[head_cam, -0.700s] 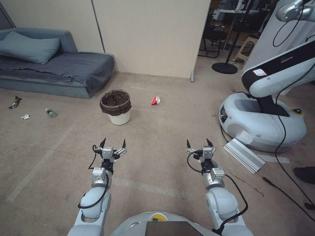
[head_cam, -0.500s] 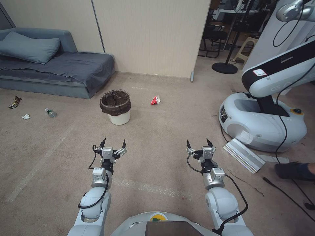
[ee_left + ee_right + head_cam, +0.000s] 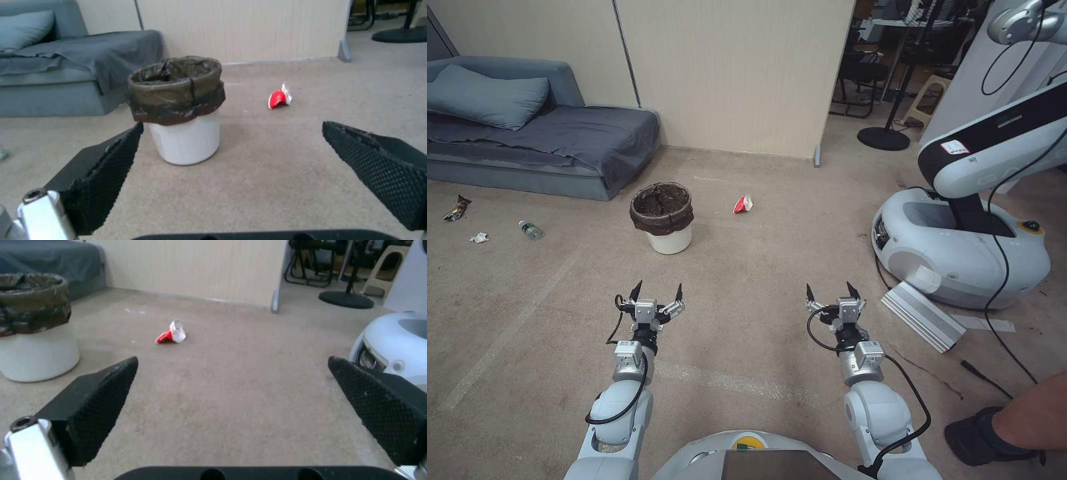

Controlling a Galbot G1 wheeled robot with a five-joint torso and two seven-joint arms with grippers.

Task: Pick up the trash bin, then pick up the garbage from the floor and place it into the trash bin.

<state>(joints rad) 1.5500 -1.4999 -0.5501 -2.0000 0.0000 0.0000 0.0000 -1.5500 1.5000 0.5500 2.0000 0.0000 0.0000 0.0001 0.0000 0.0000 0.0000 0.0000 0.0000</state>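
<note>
The trash bin (image 3: 664,217) (image 3: 182,110) (image 3: 33,330), white with a dark wrinkled bag liner, stands upright on the carpet ahead of my left gripper (image 3: 657,291) (image 3: 231,146), which is open and empty a short way in front of it. My right gripper (image 3: 832,291) (image 3: 233,386) hovers open and empty over bare carpet. Garbage lies scattered: a red-and-white wrapper (image 3: 744,203) (image 3: 279,97) (image 3: 172,333) right of the bin, and far left a small clear bottle (image 3: 530,230), a white tissue wad (image 3: 478,237) and a dark foil wrapper (image 3: 456,207).
A grey sofa bed (image 3: 540,140) runs along the left wall. Another white robot base (image 3: 954,247) with cables and a metal rail (image 3: 922,315) sits at the right. A person's leg and dark shoe (image 3: 994,433) stand at the lower right. A beige partition (image 3: 727,73) is behind.
Both arms and the bin hold still. A person's foot at the right edge has stepped nearer, from mid-right down to the lower right corner.
</note>
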